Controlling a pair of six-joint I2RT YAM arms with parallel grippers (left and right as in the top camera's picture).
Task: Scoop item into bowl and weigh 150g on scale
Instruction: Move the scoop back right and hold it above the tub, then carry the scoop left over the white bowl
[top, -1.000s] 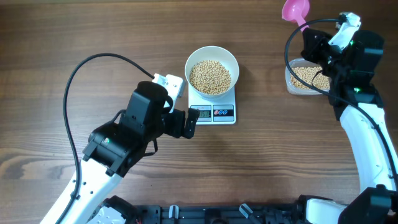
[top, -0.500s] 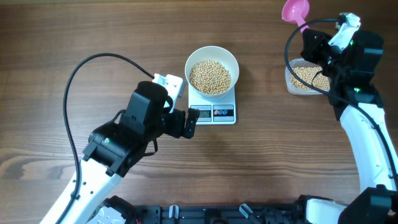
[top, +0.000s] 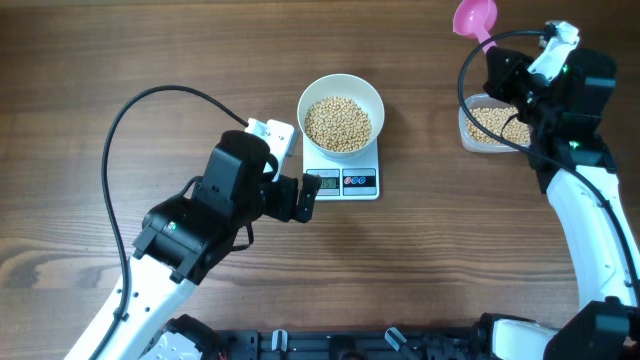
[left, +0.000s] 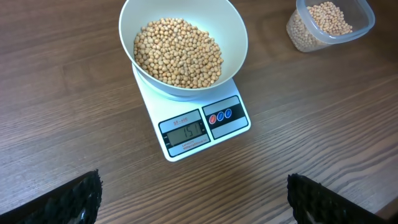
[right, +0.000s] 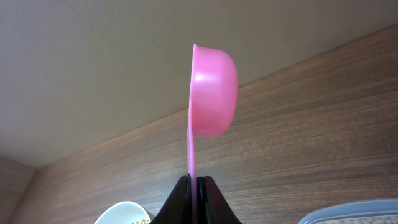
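We saw the beans (left: 178, 51), small, round and tan, heaped in the smooth white bowl (left: 231, 28), which sat on the square white scale (left: 149, 93) near the middle of the table (top: 420, 270). The scale's front edge carried a grey display and a dark panel with three round buttons. More of the same beans lay in a clear plastic tub (left: 305, 40) with rounded corners, well apart to the right. The left gripper (left: 196, 202) hung just in front of the scale, its dark, rough-textured fingers (left: 78, 199) spread wide and holding nothing. The right gripper (right: 193, 186) was pressed together on the thin flat handle of a glossy pink scoop (right: 211, 93), held upright above the tub. The table was dark brown wood grain.
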